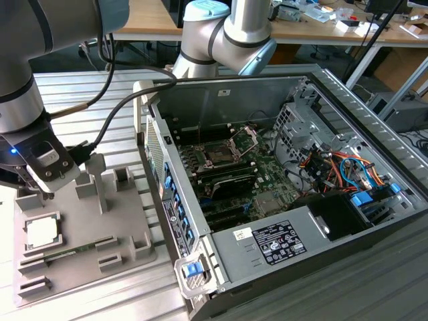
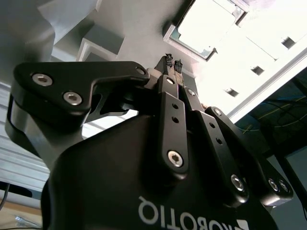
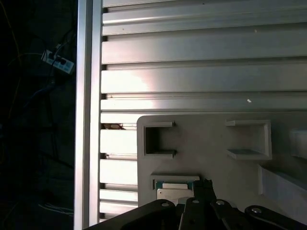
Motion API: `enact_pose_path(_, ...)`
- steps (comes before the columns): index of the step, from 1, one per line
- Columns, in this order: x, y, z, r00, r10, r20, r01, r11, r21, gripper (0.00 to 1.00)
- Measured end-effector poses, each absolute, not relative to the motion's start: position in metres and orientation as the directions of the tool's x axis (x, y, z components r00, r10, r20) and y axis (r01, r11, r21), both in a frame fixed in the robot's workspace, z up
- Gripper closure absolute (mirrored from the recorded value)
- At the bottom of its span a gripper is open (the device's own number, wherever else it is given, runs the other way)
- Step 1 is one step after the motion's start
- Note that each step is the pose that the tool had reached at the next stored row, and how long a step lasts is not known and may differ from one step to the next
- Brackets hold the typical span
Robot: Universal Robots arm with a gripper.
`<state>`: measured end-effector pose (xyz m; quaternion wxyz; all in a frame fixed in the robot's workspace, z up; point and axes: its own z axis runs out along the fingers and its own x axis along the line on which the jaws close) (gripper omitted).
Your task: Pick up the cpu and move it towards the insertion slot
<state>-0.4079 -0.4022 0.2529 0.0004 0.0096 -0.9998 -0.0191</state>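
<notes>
The cpu lies flat in the square recess of the grey tray, at the exterior view's left. Its pale top also shows in the first wrist view and, glaring bright, in the second wrist view. My gripper hangs a little above the tray, just behind the cpu and clear of it. Its black fingertips stand pressed together with nothing between them, so it is shut. The insertion slot sits on the green motherboard inside the opened computer case, its metal plate hinged up.
A long green memory stick lies in the tray in front of the cpu. Grey posts rise from the tray beside my gripper. The case wall stands between tray and motherboard. Ribbed aluminium table runs under everything.
</notes>
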Motion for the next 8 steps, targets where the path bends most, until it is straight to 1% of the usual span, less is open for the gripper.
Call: enact_pose_path(8,-0.4079,-0.4024,0.2509,-1.000,-0.019,0.001,-0.019,0.999,0.038,0.89)
